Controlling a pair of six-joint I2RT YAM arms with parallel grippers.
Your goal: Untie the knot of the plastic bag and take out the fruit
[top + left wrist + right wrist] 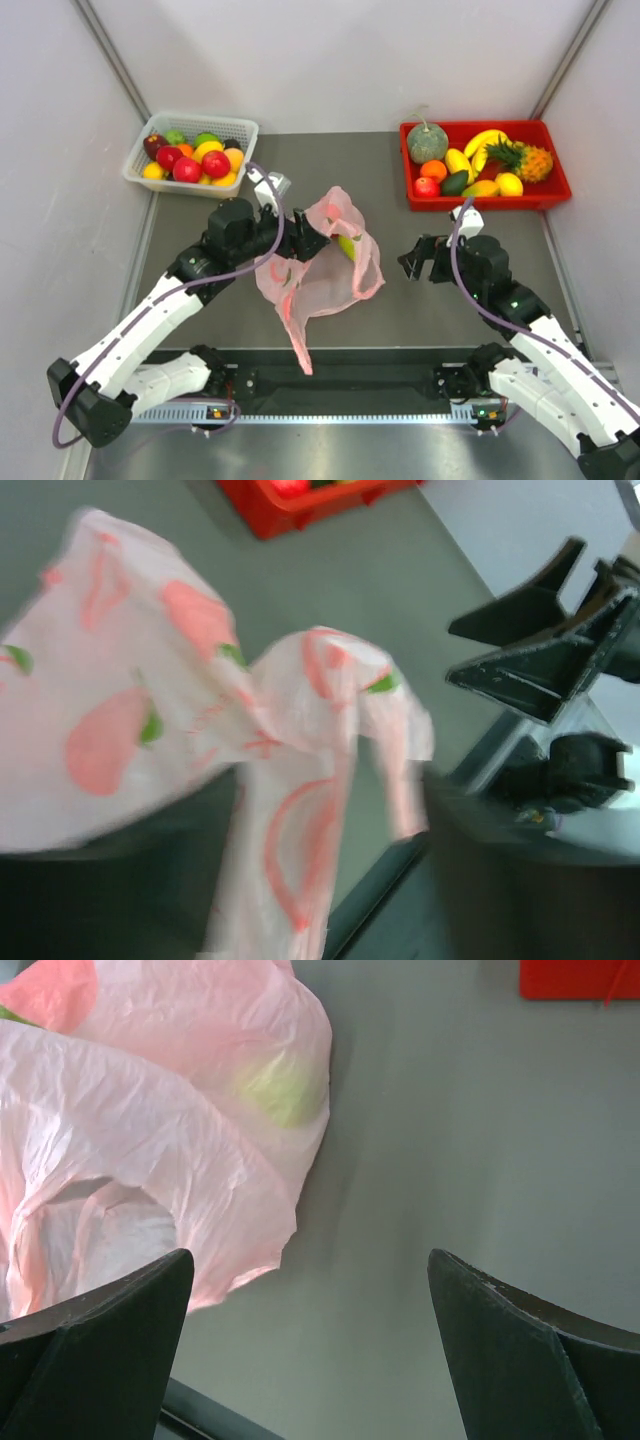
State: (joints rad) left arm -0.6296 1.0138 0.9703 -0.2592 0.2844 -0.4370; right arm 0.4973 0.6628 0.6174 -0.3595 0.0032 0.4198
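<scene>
Grey matt worktop [420, 310], boxed in by pale plain walls [330, 60] with metal strips up the far corners; a black rail [340, 380] runs along the near edge between the two arm bases. Item one, the plastic bag [320, 280]: thin pink film with red and green printed marks, lying crumpled mid-worktop, one long strip trailing towards the near rail. A yellow-green fruit [347, 246] shows through the film on the bag's right side, resting on the worktop. The handle strips look bunched together in the left wrist view, but that view is blurred and I cannot make out a knot. Left gripper [315, 242]: held open above the bag's upper left, with the film below its jaws. Right gripper [408, 262]: well above the worktop just to the right of the bag, jaws spread wide and holding nothing, with bare grey surface between them. The bag's edge lies beside its left finger [110, 1330]. Item two, a white basket [243, 128] at the far left, heaped with small red, yellow, orange and green fruits. Item three, a red tray [555, 190] at the far right, holding a grey-green melon [427, 143], bananas [485, 143], a pineapple [527, 160] and smaller fruits. Both containers stand well apart from the bag. Only the bag's own loose film lies between the jaws and the fruit.
</scene>
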